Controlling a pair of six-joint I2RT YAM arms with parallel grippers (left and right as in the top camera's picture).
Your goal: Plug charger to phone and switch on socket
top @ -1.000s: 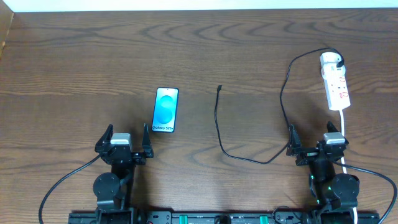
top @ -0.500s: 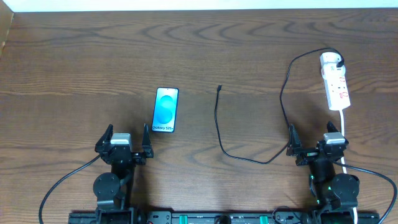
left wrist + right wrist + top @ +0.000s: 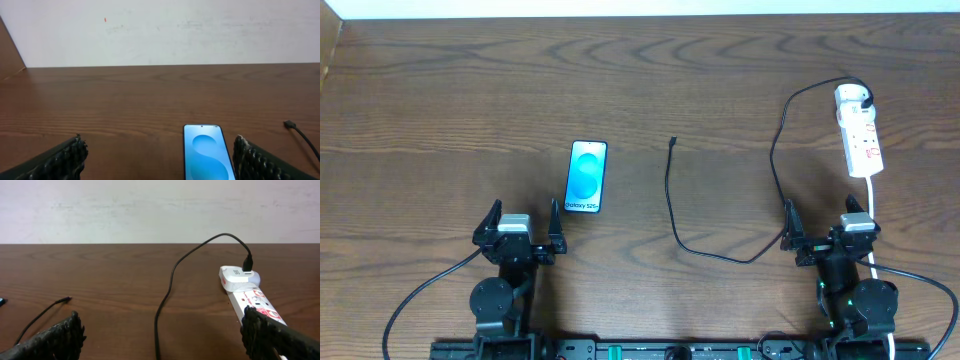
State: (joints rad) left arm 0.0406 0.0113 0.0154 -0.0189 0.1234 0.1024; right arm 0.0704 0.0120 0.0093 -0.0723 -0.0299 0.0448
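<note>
One whole charger [image 3: 667, 186] (overhead only)

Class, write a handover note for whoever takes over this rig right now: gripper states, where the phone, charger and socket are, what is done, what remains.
Left gripper: open, empty.
Right gripper: open, empty.
Phone: flat on the table, screen up, just ahead of the left gripper.
Charger: far end runs to the adapter on the socket; its connector tip lies free, apart from the phone.
Done: nothing yet.
Left: plug the tip into the phone, then switch on the socket; switch position unreadable.
</note>
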